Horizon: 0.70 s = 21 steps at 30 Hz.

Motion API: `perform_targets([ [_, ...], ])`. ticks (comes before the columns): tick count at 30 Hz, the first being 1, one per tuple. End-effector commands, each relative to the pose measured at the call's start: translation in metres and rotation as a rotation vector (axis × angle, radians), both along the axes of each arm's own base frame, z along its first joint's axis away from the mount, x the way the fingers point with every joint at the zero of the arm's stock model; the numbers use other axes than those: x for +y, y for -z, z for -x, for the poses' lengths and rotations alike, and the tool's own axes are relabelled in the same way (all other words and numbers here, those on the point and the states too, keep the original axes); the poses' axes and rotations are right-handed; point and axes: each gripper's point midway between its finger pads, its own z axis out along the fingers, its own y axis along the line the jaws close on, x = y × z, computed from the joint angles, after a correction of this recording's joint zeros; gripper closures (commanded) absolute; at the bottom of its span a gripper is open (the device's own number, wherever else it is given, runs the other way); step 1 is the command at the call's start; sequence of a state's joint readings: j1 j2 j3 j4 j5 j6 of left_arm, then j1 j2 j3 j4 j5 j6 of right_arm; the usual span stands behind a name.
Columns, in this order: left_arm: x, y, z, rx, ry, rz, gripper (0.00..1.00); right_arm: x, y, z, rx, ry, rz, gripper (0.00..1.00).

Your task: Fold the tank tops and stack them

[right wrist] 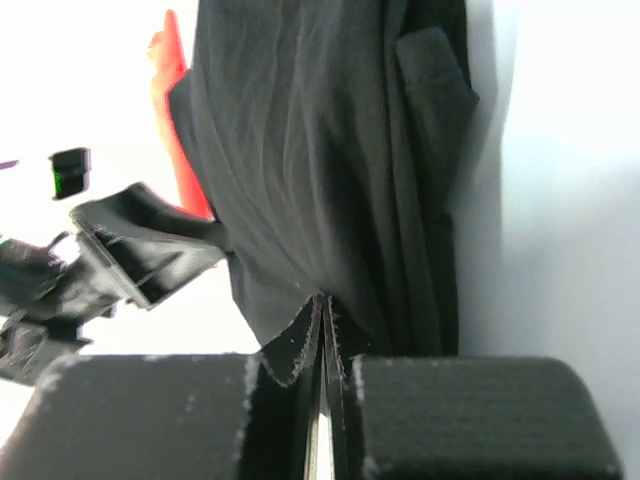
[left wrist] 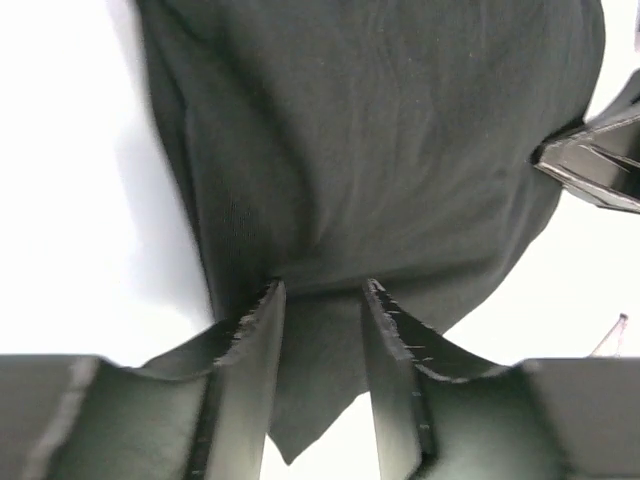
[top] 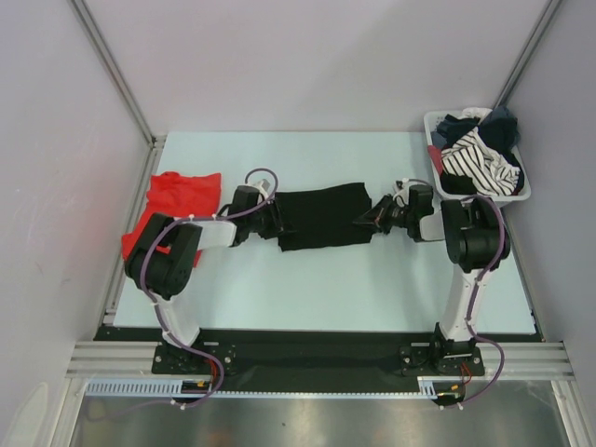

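Observation:
The black tank top lies stretched sideways across the middle of the table. My right gripper is at its right edge. In the right wrist view this gripper is shut and empty over the black tank top. My left gripper is at the garment's left edge. In the left wrist view its fingers stand apart, with a flap of the black tank top lying between them. The red tank top lies crumpled at the table's left edge, apart from both grippers.
A white basket holding a striped and several dark garments stands at the back right corner. The table's left rail runs beside the red tank top. Grey walls close in the left, back and right.

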<state>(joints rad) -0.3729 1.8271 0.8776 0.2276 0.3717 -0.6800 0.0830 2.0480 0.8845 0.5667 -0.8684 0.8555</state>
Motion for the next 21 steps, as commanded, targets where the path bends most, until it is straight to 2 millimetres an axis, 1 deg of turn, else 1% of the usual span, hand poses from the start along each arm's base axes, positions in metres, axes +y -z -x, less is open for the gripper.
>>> perform_targets([
  [1, 0.025, -0.013, -0.001, -0.061, -0.046, -0.086, 0.55, -0.017, -0.016, -0.007, -0.069, 0.044, 0.165, 0.94],
  [2, 0.027, -0.018, -0.001, -0.076, -0.054, -0.094, 0.52, -0.021, -0.020, -0.010, -0.075, 0.055, 0.198, 0.93],
  [3, 0.028, -0.022, 0.003, -0.080, -0.046, -0.110, 0.48, -0.024, -0.034, -0.011, -0.106, 0.067, 0.227, 0.88],
  [4, 0.030, -0.035, 0.003, -0.112, -0.051, -0.115, 0.35, -0.030, -0.032, -0.009, -0.096, 0.083, 0.271, 0.84],
  [5, 0.035, -0.040, 0.002, -0.129, -0.073, -0.142, 0.30, -0.035, -0.037, -0.010, -0.113, 0.095, 0.297, 0.80],
  [6, 0.038, -0.047, 0.006, -0.136, -0.077, -0.164, 0.22, -0.038, -0.051, -0.012, -0.147, 0.112, 0.315, 0.71],
  [7, 0.041, -0.050, 0.006, -0.144, -0.087, -0.175, 0.19, -0.045, -0.050, -0.012, -0.133, 0.140, 0.361, 0.65],
  [8, 0.045, -0.051, 0.008, -0.139, -0.100, -0.189, 0.16, -0.049, -0.054, -0.013, -0.152, 0.145, 0.391, 0.59],
  [9, 0.051, -0.055, 0.007, -0.155, -0.126, -0.210, 0.11, -0.055, -0.059, -0.016, -0.153, 0.177, 0.439, 0.45],
  [10, 0.054, -0.056, 0.005, -0.159, -0.137, -0.219, 0.09, -0.060, -0.059, -0.018, -0.152, 0.191, 0.475, 0.38],
  [11, 0.057, -0.052, 0.008, -0.142, -0.141, -0.240, 0.08, -0.064, -0.057, -0.018, -0.151, 0.190, 0.519, 0.29],
  [12, 0.058, -0.052, 0.005, -0.139, -0.151, -0.249, 0.07, -0.070, -0.059, -0.024, -0.149, 0.211, 0.578, 0.26],
  [13, 0.058, -0.050, 0.003, -0.133, -0.152, -0.255, 0.06, -0.071, -0.052, -0.024, -0.133, 0.207, 0.608, 0.24],
  [15, 0.053, -0.045, -0.001, -0.116, -0.142, -0.253, 0.05, -0.072, -0.046, -0.031, -0.127, 0.196, 0.657, 0.24],
  [16, 0.052, -0.042, -0.004, -0.110, -0.142, -0.255, 0.05, -0.069, -0.038, -0.036, -0.100, 0.184, 0.682, 0.26],
  [18, 0.048, -0.035, -0.011, -0.094, -0.141, -0.268, 0.06, -0.064, -0.028, -0.037, -0.080, 0.151, 0.698, 0.29],
  [19, 0.047, -0.034, -0.014, -0.091, -0.142, -0.272, 0.06, -0.056, -0.021, -0.042, -0.070, 0.130, 0.704, 0.29],
  [21, 0.041, -0.025, -0.021, -0.069, -0.135, -0.276, 0.06, -0.051, -0.011, -0.043, -0.056, 0.113, 0.736, 0.31],
])
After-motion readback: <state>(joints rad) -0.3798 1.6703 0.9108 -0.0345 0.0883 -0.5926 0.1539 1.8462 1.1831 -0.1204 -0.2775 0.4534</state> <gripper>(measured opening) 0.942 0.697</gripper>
